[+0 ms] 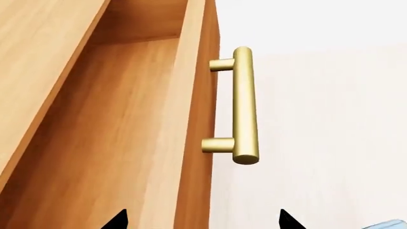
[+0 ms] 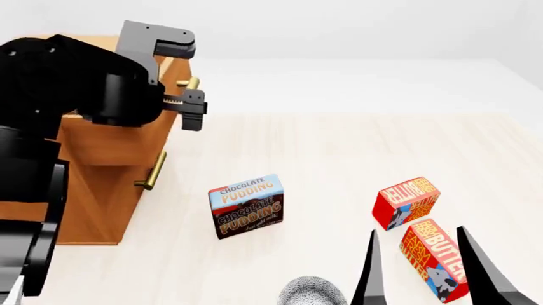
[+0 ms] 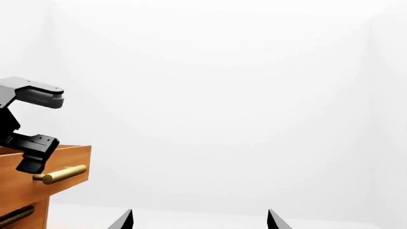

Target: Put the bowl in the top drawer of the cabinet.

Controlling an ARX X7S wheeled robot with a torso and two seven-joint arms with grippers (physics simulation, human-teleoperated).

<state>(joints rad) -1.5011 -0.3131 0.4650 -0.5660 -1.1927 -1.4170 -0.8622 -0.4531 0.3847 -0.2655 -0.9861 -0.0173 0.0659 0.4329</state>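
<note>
A: Item 1, the bowl (image 2: 312, 291)?
B: Round, speckled grey-and-white, lying at the near edge of the head view on the pale floor (image 2: 357, 152), only its top showing. Being round, it is showing no long axis; which way its mouth is facing I cannot tell.

A: Item 2, the cabinet (image 2: 93, 190)?
B: Light-brown wood grain, box-shaped, standing at the left, well apart from the bowl. The top drawer (image 1: 127, 133) is standing pulled out, its smooth inner boards showing in the left wrist view. Its brass bar handle (image 1: 245, 105) is a plain cylinder on 2 short posts, long axis running along the drawer front. The lower handle (image 2: 154, 170) is lying the same way.

A: Grippers?
B: The left gripper (image 2: 193, 108) is hanging just beside the top handle, fingers spread wide, gripping nothing. The right gripper (image 2: 420, 267) is sitting parted and empty beside the bowl.

A: Other stock?
B: 1 chocolate pudding box (image 2: 247, 206), upright, and 2 red butter boxes (image 2: 407, 202) (image 2: 434, 259), glossy cardboard.
</note>
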